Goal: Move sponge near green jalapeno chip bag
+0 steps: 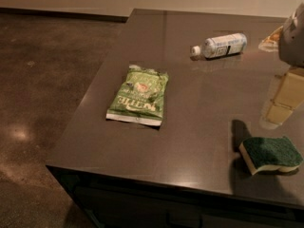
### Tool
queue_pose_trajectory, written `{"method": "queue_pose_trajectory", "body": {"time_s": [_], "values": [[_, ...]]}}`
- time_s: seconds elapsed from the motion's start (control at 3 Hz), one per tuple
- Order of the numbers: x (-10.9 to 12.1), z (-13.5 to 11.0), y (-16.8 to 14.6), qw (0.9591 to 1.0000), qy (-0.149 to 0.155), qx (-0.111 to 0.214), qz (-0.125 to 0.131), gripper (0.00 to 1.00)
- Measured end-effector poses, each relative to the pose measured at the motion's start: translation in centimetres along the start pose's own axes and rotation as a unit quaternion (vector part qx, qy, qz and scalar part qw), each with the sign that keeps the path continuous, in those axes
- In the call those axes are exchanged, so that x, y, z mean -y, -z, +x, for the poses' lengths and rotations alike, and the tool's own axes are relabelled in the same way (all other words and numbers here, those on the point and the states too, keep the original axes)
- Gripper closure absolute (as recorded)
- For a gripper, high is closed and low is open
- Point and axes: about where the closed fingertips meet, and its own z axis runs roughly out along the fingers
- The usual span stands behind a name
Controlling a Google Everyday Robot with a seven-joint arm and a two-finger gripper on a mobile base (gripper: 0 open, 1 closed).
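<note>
At the table's (pixel 209 108) right, sponge (pixel 271 154) near claw (pixel 284 98).

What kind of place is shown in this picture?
Probably a break room or lab kitchen: a dark counter bearing a chip bag, bottle and sponge, beside a bare concrete floor. The gripper hangs at the picture's right edge.

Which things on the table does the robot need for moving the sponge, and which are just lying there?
Needed: sponge, green jalapeno chip bag, gripper at the right edge of view, past the sponge.
Just lying about: bottle, on its side at the far end of the table.
</note>
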Motion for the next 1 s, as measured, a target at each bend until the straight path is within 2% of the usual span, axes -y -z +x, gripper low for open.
{"method": "queue_pose_trajectory", "body": {"time_s": [0.33,0.67,1.0], "values": [[0.0,0.0,0.0,1.0,0.0,0.0,0.0,0.0],[0.6,1.1,0.0,0.9999,-0.002,-0.014,0.001,0.0],[0.0,3.8,-0.6,0.9995,-0.013,-0.028,-0.013,0.0]]}}
